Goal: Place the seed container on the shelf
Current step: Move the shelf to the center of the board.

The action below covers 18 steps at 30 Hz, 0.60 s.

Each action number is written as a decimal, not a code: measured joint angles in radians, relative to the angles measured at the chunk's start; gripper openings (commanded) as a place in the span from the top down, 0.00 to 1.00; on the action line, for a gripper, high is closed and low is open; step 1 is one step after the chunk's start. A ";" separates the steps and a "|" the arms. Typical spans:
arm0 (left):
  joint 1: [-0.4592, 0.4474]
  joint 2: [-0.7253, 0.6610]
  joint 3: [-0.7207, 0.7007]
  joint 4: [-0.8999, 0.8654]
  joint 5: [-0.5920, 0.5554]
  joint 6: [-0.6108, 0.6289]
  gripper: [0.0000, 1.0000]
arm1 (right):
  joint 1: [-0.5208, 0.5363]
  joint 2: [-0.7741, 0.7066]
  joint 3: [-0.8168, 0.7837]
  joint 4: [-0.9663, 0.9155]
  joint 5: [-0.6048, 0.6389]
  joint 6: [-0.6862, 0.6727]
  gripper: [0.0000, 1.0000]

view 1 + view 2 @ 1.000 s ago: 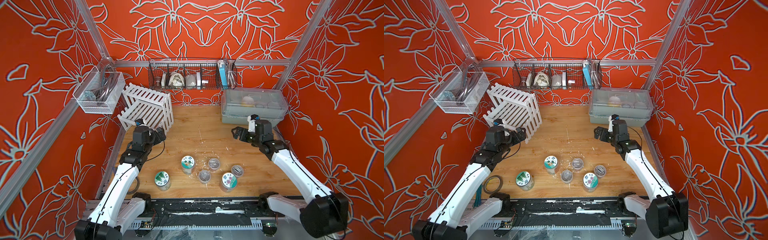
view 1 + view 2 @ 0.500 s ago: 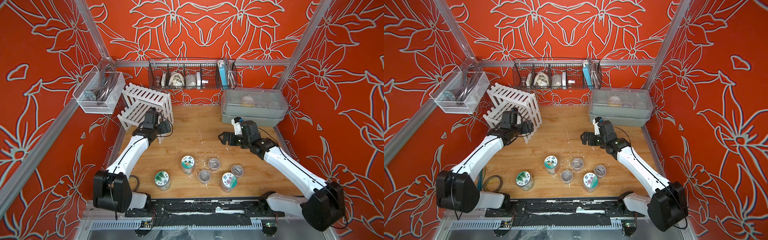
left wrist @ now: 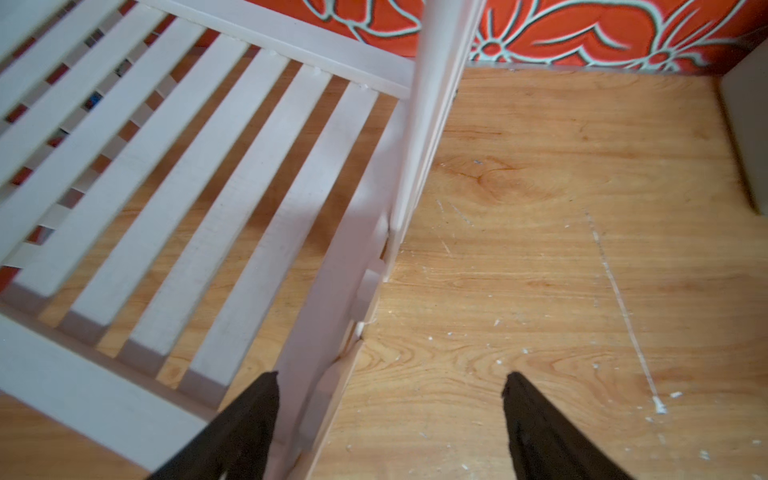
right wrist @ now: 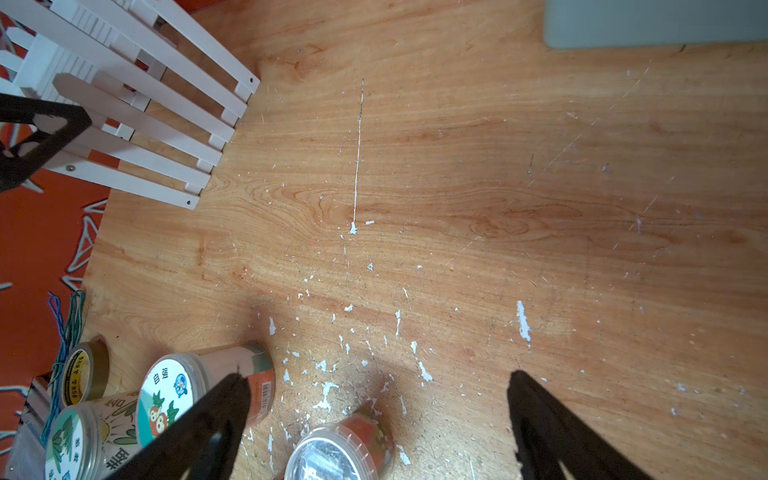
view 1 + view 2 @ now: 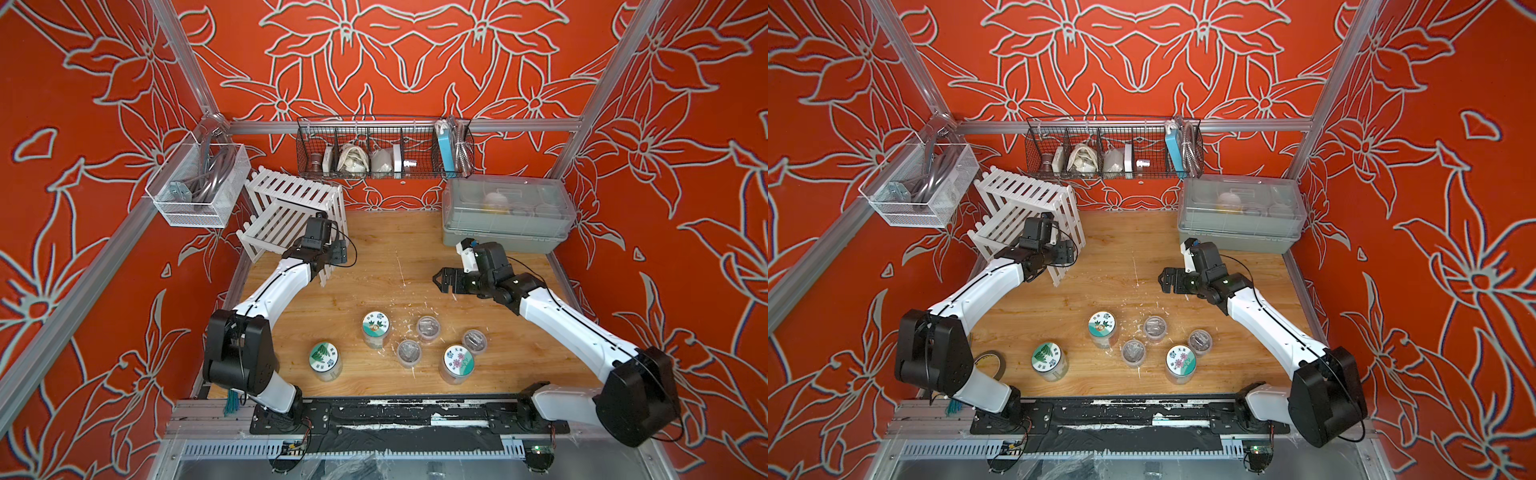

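Observation:
The white shelf [image 5: 286, 195] [image 5: 1021, 193] stands at the back left of the wooden table. My left gripper [image 5: 337, 254] [image 5: 1070, 253] is at its front right corner. In the left wrist view the left gripper [image 3: 390, 415] is open, and the shelf's [image 3: 208, 187] side board lies between the jaws, close to one finger [image 3: 249, 415]. Several seed containers stand near the front edge, among them one with a printed lid [image 5: 376, 326] [image 5: 1102, 326] [image 4: 172, 392] and one with a clear lid [image 5: 428, 327] [image 5: 1155, 326] [image 4: 332, 453]. My right gripper [image 5: 440, 282] [image 5: 1165, 280] [image 4: 378, 415] hangs open above the table behind them, holding nothing.
A grey lidded box [image 5: 505, 220] [image 5: 1239, 216] sits at the back right. A black wire basket [image 5: 384, 149] hangs on the back wall and a clear bin [image 5: 197, 187] on the left wall. A tape roll [image 5: 988, 361] [image 4: 81, 374] lies at the front left.
My left arm has reached forward to the shelf's front right corner and its jaws have narrowed around the side board. My right gripper has moved left towards the table's middle, still open.

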 measured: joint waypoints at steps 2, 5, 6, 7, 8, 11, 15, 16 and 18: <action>-0.008 0.000 0.000 0.007 0.009 0.000 0.20 | 0.000 0.005 0.000 -0.002 -0.006 0.000 0.00; -0.021 0.000 0.000 0.012 0.020 -0.001 0.22 | 0.002 0.005 0.000 -0.003 -0.010 0.000 0.00; -0.026 0.000 0.000 0.013 0.021 -0.002 0.24 | 0.002 0.005 0.000 -0.003 -0.011 0.000 0.00; -0.031 0.000 0.000 0.013 0.022 -0.002 0.26 | 0.002 0.005 0.000 -0.003 -0.011 0.000 0.00; -0.037 0.000 0.000 0.014 0.022 -0.001 0.29 | 0.002 0.005 0.000 -0.003 -0.012 0.000 0.00; -0.060 0.000 0.000 0.014 0.020 0.002 0.38 | 0.002 0.005 0.000 -0.003 -0.013 0.000 0.00; -0.093 0.000 0.000 0.014 0.011 0.002 0.47 | 0.002 0.005 0.000 -0.004 -0.013 -0.001 0.00; -0.101 0.000 0.000 0.014 0.009 0.002 0.49 | 0.002 0.005 0.000 -0.005 -0.013 -0.001 0.01; -0.117 0.002 0.000 0.015 0.002 0.000 0.55 | 0.002 0.005 0.000 -0.008 -0.013 -0.002 0.00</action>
